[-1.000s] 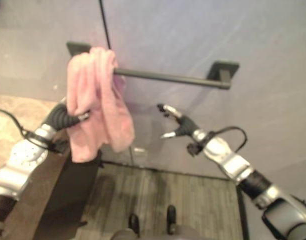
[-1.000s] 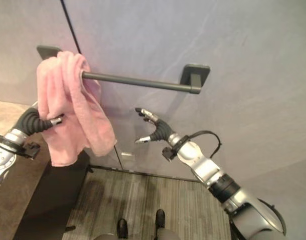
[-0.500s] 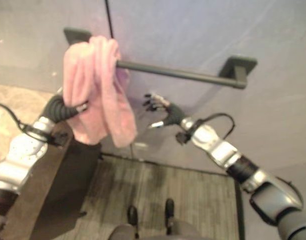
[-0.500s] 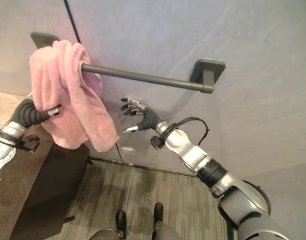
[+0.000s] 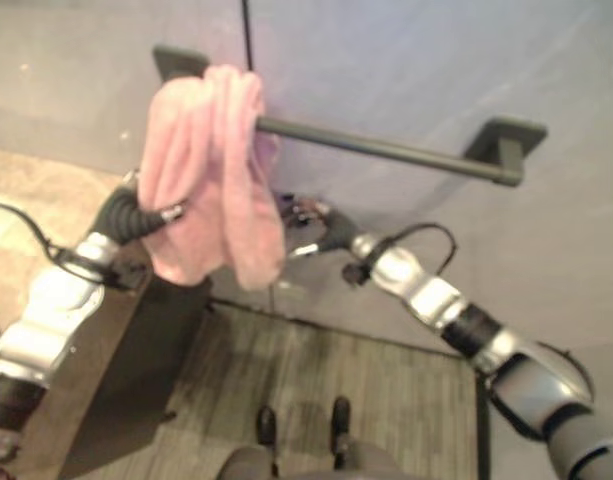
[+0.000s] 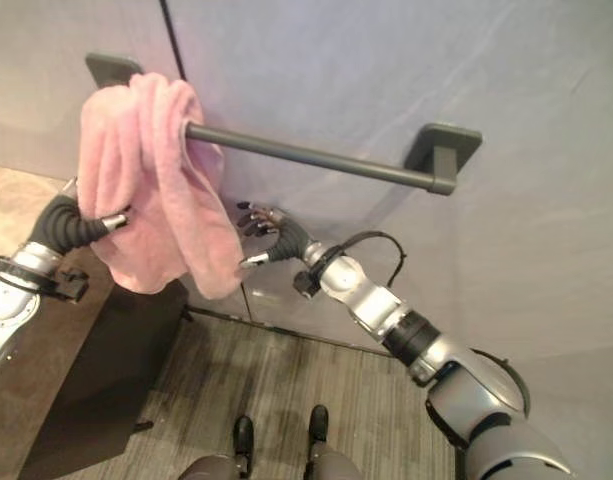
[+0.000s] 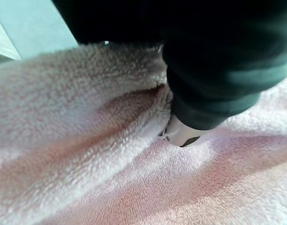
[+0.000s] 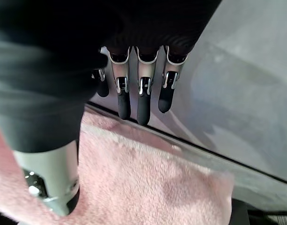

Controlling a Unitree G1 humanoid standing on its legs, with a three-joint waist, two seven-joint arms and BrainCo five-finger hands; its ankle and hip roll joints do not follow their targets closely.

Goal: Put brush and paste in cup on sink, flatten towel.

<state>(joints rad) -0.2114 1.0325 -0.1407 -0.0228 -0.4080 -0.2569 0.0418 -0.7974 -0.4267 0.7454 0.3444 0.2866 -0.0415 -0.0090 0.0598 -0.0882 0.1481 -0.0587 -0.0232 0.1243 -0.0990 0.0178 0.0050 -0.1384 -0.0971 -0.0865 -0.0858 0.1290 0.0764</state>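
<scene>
A pink towel (image 6: 151,190) hangs bunched over the left end of a dark wall bar (image 6: 316,157). My left hand (image 6: 71,225) reaches into the towel from the left, its dark cover showing and its fingers buried in the folds (image 7: 87,140). My right hand (image 6: 276,238) is open beside the towel's lower right edge, fingers spread toward the wall. In the right wrist view its fingers (image 8: 142,89) point straight at the wall, with the towel (image 8: 148,183) just under the thumb.
The bar's right bracket (image 6: 444,150) sits far from the towel, leaving a long bare stretch of bar. A dark cabinet (image 6: 96,370) stands at the lower left against the wall. Grey plank floor (image 6: 286,390) lies below.
My right hand has moved left along the wall, from under the bar's middle to the towel's right edge. The left hand stays in the towel. The camera has shifted a little.
</scene>
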